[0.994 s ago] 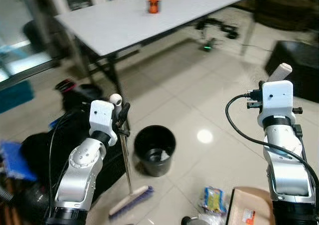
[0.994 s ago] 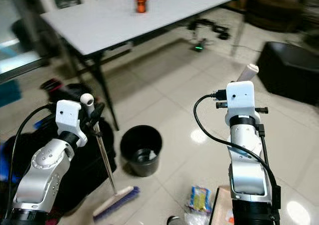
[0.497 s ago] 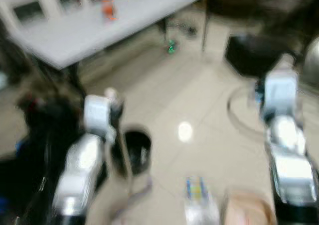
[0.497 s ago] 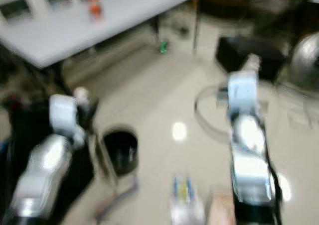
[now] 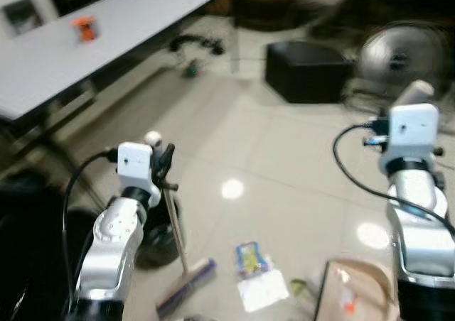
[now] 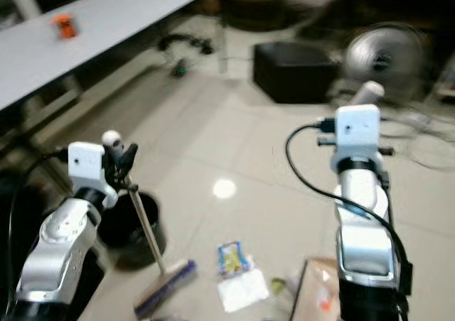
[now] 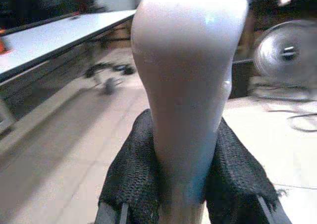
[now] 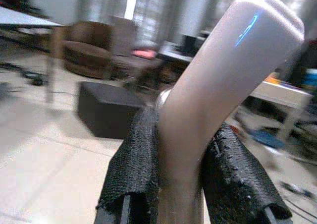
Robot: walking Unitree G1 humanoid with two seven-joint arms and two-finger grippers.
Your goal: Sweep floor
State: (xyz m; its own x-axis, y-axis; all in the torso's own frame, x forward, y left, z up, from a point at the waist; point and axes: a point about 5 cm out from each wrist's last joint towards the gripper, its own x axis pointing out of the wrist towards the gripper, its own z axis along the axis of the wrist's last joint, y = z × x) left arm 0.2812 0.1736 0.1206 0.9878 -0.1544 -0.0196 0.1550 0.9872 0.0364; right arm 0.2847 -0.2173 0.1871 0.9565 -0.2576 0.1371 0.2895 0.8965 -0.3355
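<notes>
My left gripper (image 5: pixel 166 170) is shut on a broom's thin metal shaft (image 5: pixel 175 221), just under its white knob. The broom's purple-bristled head (image 5: pixel 186 287) rests on the tiled floor. In the left wrist view, black pads (image 7: pixel 133 174) clamp the white knob (image 7: pixel 188 85). My right gripper (image 8: pixel 183 159) is shut on a pale angled handle (image 5: pixel 416 92), held up at the right. A tan dustpan-like tray (image 5: pixel 355 296) lies below that arm. Litter lies beside the broom head: a blue and yellow packet (image 5: pixel 248 258), a white wrapper (image 5: pixel 263 291) and a small green scrap (image 5: pixel 298 287).
A black bin (image 5: pixel 161 230) stands behind my left arm, with dark bags (image 5: pixel 28 229) further left. A white table (image 5: pixel 121 30) carrying an orange object (image 5: pixel 85 28) runs along the back left. A black box (image 5: pixel 306 71), a fan (image 5: pixel 398 51) and floor cables (image 5: pixel 195 45) lie ahead.
The camera has swung to the right through a blur, so the table and bin shifted left and the fan came into view. Both grippers keep their hold.
</notes>
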